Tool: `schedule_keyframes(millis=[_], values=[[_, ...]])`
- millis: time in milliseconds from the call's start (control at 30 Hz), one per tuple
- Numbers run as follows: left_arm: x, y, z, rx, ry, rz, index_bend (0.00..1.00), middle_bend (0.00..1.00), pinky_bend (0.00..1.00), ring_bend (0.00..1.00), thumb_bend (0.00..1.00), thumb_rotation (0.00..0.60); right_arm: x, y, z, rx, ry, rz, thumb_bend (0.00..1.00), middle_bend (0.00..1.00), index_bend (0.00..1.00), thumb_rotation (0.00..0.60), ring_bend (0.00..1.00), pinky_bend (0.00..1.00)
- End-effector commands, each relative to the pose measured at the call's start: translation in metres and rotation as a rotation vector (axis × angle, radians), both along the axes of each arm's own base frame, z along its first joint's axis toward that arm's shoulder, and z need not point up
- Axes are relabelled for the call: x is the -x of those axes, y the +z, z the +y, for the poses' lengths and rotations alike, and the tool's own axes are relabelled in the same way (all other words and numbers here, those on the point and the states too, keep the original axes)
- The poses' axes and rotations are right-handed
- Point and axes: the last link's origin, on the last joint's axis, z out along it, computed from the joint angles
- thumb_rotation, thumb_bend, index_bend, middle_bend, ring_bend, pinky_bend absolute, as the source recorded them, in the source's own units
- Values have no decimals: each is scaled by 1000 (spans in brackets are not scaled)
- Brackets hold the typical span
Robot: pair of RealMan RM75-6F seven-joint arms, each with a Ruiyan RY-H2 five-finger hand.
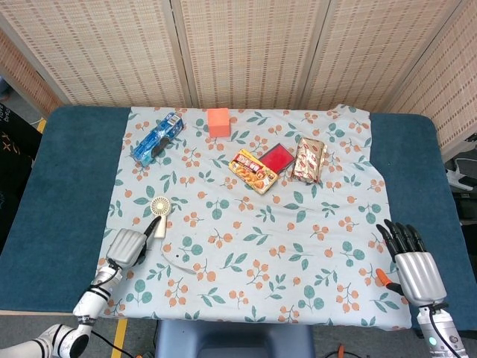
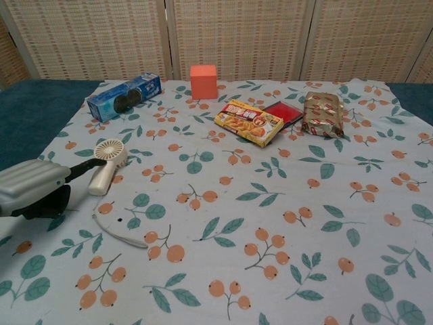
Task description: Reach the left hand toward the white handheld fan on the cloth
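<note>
Half my left hand (image 2: 32, 191) is cut off in the chest view — empty, one dark finger extended, touching the white handheld fan (image 2: 107, 165) just ahead.

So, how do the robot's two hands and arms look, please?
Both hands have a silver ribbed back and black fingers: the left hand and the right hand. Each sits on a silver and black wrist. An orange part shows beside the right hand.

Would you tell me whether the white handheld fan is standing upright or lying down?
Lying down: the white handheld fan rests flat on the floral cloth.
</note>
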Motion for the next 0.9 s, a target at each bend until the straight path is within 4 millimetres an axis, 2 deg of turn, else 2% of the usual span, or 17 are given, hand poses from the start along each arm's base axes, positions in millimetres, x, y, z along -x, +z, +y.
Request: schedule_keyframes(millis=[33,167,267,367,433,467,500,567,600,700,900], values=[[-7,6,-2,-29,-25,-30,0,996,932,838,1000,600,0,0,0,0,0,0,162,0,0,600,0,0],[-26,27,-12,-132,-138,-134,0,980,926,831,951,600,-2,0,1,0,3,-1,162,0,0,600,0,0],[-36,48,-24,-206,-212,-212,0,918,896,792,788,600,-4,0,3,-3,10,-5,162,0,0,600,0,0],[-33,73,-46,-254,-217,-257,0,772,839,717,634,600,-7,0,4,-8,18,-12,162,0,0,600,0,0],[-23,90,-69,-247,-173,-275,0,568,695,537,533,600,-8,1,5,-8,24,-18,162,0,0,600,0,0],[-13,102,-88,-224,-122,-277,0,417,566,385,490,600,-9,2,6,-6,27,-18,162,0,0,600,0,0],[-5,112,-103,-222,-80,-273,0,227,387,202,444,600,-9,3,6,-4,29,-19,162,0,0,600,0,0],[11,135,-129,-276,-10,-290,0,24,159,15,382,600,-10,4,8,-3,28,-23,162,0,0,600,0,0],[16,141,-134,-275,6,-284,0,0,98,0,357,593,-12,4,8,-2,31,-28,162,0,0,600,0,0],[14,153,-132,-297,7,-324,0,0,53,0,329,552,-14,5,9,4,38,-30,162,0,0,600,0,0],[16,146,-134,-243,8,-254,0,0,53,0,317,525,-17,2,12,-11,47,-28,162,0,0,600,0,0]])
